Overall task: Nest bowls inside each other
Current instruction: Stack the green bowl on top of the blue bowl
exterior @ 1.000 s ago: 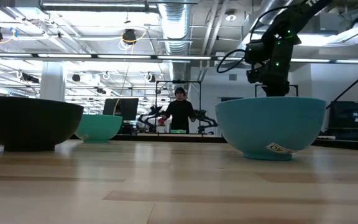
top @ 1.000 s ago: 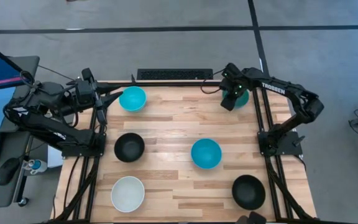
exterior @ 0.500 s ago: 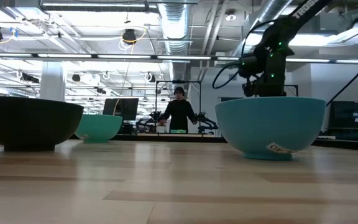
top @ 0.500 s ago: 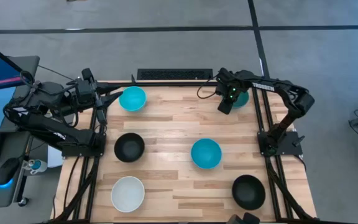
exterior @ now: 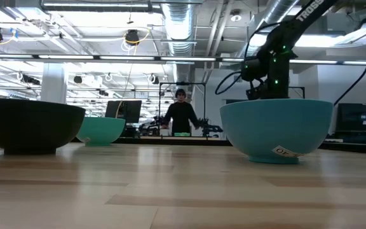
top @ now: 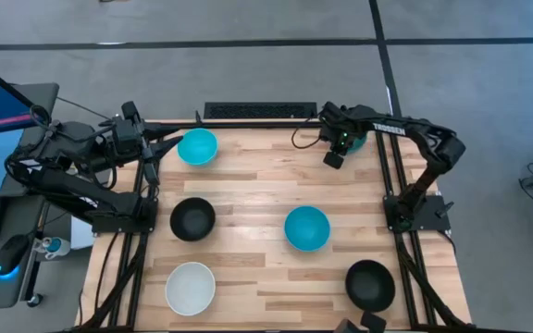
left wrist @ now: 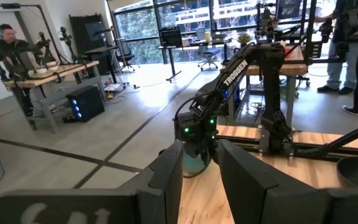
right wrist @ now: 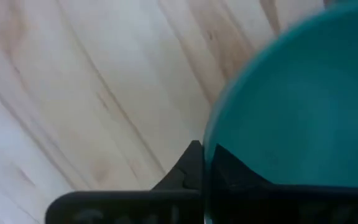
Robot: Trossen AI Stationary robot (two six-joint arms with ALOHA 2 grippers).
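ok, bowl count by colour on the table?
black bowls: 2
white bowl: 1
cyan bowl: 1
blue bowl: 1
teal-green bowl: 1, at the right gripper
Total: 6

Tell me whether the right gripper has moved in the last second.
Yes. The right gripper lowered at the table's far edge, onto the teal-green bowl.

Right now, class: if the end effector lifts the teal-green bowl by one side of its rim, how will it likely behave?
The teal-green bowl looks rigid and smooth, so it may slip. Held at one rim edge by the right end effector, it could tilt. Probably light for its size.
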